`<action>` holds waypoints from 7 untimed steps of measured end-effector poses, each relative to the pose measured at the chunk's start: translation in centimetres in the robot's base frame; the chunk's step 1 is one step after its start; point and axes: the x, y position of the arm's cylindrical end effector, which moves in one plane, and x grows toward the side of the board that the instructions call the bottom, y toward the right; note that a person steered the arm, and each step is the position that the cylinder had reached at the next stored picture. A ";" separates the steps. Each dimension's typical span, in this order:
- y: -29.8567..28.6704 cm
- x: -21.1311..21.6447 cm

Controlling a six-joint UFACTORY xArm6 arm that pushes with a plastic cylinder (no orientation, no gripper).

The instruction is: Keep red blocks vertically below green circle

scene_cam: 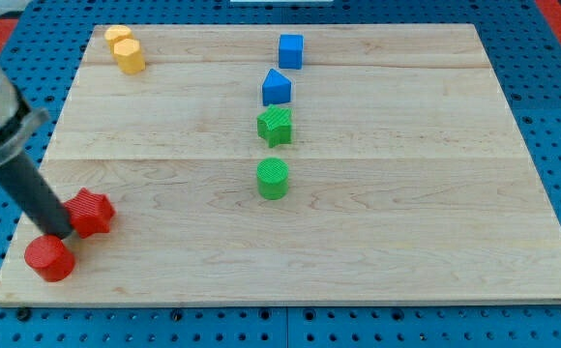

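Observation:
A green circle block (273, 180) stands near the board's middle. A red star block (91, 212) lies at the view's lower left. A red round block (49, 258) sits just below and left of it, near the board's corner. My tip (62, 235) is down between the two red blocks, touching or almost touching both. Both red blocks are lower in the view than the green circle and far to its left.
A green star block (275, 126) lies above the green circle. A blue pointed block (277, 88) and a blue cube (291, 50) lie above that. Two yellow blocks (125, 48) sit at the top left. The wooden board (406, 242) ends close below the red round block.

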 end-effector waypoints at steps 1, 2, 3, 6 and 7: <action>3.6 -1.9; -0.4 -2.5; 1.9 -5.2; 6.6 -3.6; 9.1 -1.5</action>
